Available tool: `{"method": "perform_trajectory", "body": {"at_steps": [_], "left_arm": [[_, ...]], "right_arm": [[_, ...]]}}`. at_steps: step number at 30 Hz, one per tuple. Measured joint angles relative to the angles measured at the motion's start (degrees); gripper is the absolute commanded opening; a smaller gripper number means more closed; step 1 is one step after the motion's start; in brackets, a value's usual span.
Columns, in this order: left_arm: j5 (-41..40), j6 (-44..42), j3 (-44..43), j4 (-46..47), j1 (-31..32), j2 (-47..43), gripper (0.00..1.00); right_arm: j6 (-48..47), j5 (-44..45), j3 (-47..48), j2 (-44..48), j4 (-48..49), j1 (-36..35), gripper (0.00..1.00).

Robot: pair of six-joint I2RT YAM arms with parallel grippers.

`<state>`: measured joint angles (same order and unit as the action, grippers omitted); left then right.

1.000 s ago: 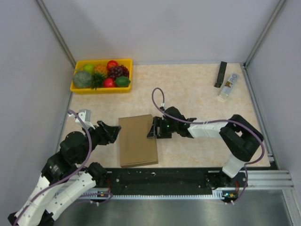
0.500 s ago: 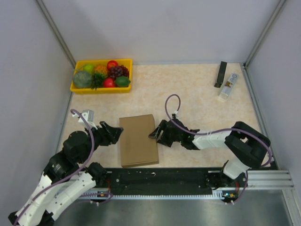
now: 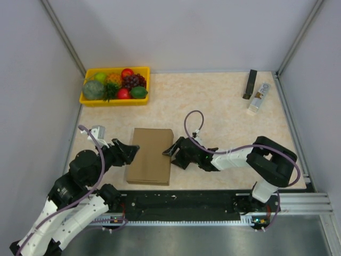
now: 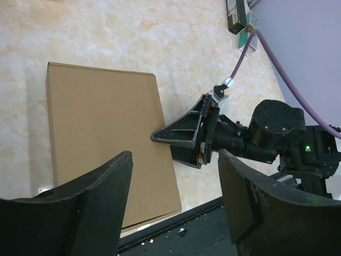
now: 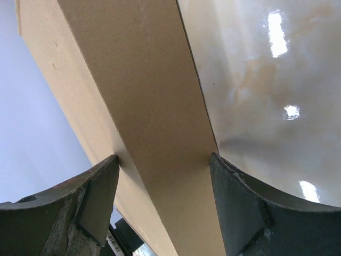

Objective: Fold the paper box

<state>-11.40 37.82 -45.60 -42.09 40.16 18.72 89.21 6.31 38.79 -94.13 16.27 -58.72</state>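
Observation:
The paper box (image 3: pixel 150 154) is a shut, flat brown cardboard mailer lying on the table between the two arms, slightly turned. My right gripper (image 3: pixel 169 154) reaches in low from the right and is part open across the thickness of the box's right edge. In the right wrist view (image 5: pixel 162 157) the box's side wall (image 5: pixel 160 106) fills the gap from finger to finger. My left gripper (image 3: pixel 130 152) hovers open by the box's left edge. In the left wrist view (image 4: pixel 175 157) nothing is between its fingers, and the box (image 4: pixel 101 133) and the right gripper (image 4: pixel 181 141) lie beyond.
A yellow tray (image 3: pixel 85 100) of fruit stands at the back left. A black bar (image 3: pixel 250 84) and a small white carton (image 3: pixel 258 97) lie at the back right. A black rail (image 3: pixel 181 200) runs along the near edge just in front of the box. Walls close in both sides.
The box has slid left and turned a little with the right gripper at its right edge. The right arm has moved slightly further left. The left gripper has hardly moved.

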Motion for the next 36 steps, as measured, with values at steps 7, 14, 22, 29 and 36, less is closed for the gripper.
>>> {"method": "perform_trajectory", "body": {"at_steps": [7, 14, 22, 29, 36], "left_arm": [[-0.11, -0.04, 0.0, -0.76, 0.0, -1.33, 0.71], [-0.17, -0.04, -0.02, -1.11, 0.0, -1.53, 0.71], [-1.55, -0.79, -1.7, -1.36, 0.0, -0.17, 0.72], [-3.93, -3.04, -4.79, -0.31, 0.0, -0.02, 0.72], [-6.1, -5.86, -4.79, 4.35, 0.0, 0.31, 0.72]], "right_arm": [[-2.16, 1.51, 1.09, -0.31, -1.2, -0.46, 0.73], [-17.9, 3.3, 3.37, 2.45, -7.04, -0.37, 0.9], [-34.73, 3.74, 6.03, 15.78, -16.81, 0.55, 0.93], [-50.14, 12.33, 5.01, 41.2, -35.5, 0.76, 0.99], [-61.72, 22.99, 8.63, 68.96, -52.39, 0.87, 0.99]]}}
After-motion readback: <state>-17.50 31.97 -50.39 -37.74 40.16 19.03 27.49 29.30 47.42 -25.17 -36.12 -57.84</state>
